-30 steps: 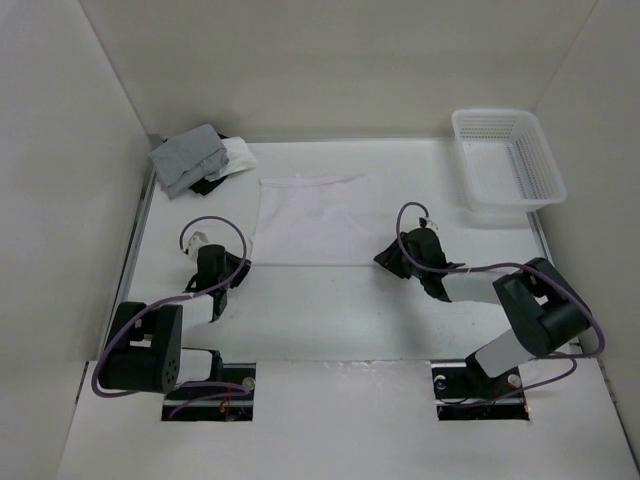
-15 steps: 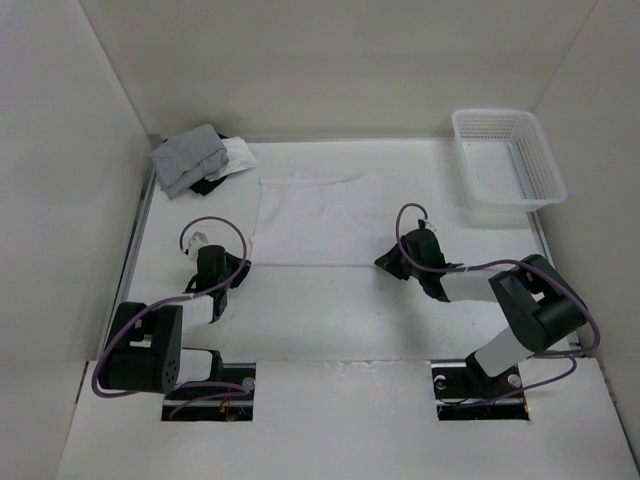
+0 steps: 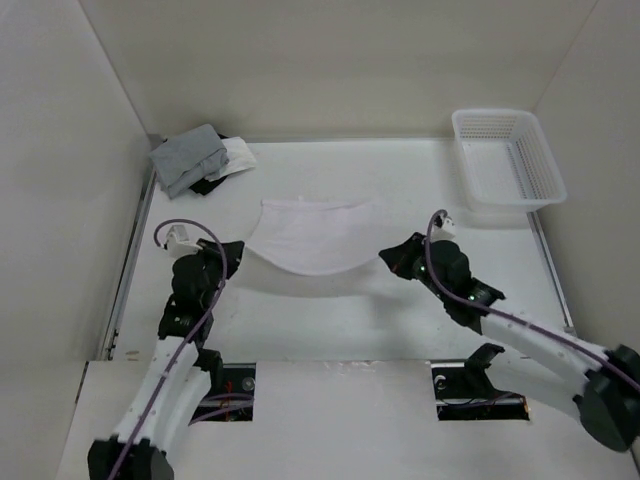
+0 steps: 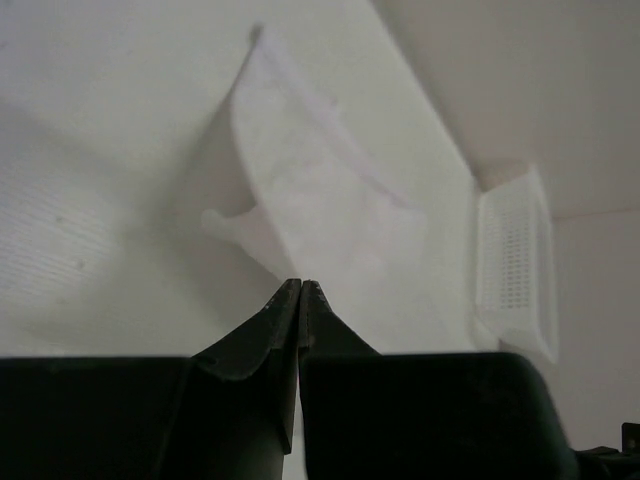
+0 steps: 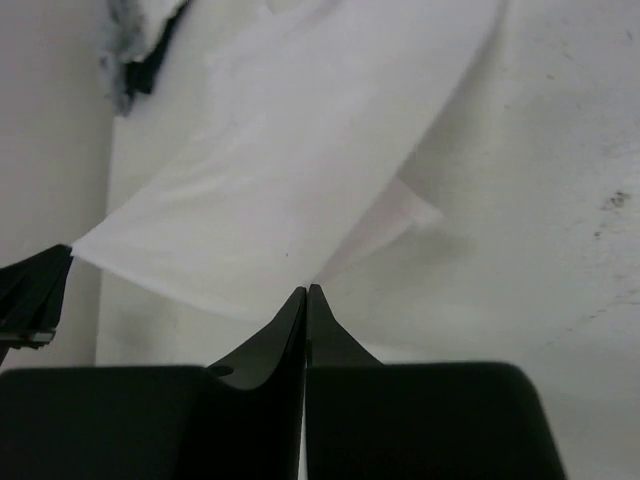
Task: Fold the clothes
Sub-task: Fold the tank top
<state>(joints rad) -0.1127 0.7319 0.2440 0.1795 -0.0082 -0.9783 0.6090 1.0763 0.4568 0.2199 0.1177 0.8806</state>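
Clothes (image 3: 312, 240): one thin, soft white garment with a faint lilac tint, plain, lying mid-counter between your two arms. Its far edge rests on the white counter (image 3: 340, 310). Its near edge hangs clear of the surface and sags in a shallow curve from one near corner to the other.

Your left end effector (image 3: 232, 262) is pressed together, pinching the near-left corner. The left wrist view shows the fingers meeting at the tip (image 4: 301, 285) with the cloth (image 4: 320, 190) running up to them. How much fabric sits in the pinch is hidden by the fingers.

Your right end effector (image 3: 392, 258) is likewise pressed together on the near-right corner. In its wrist view the tips (image 5: 306, 290) meet under the cloth (image 5: 290, 170), and a small flap folds beneath it.

Hard to make out:
- The white plastic mesh basket (image 3: 545, 160) at far right is blurred in the left wrist view (image 4: 515, 260).
- The grey garment pile with white and black pieces (image 3: 187, 158) at far left is cut off at the corner of the right wrist view (image 5: 135, 50).
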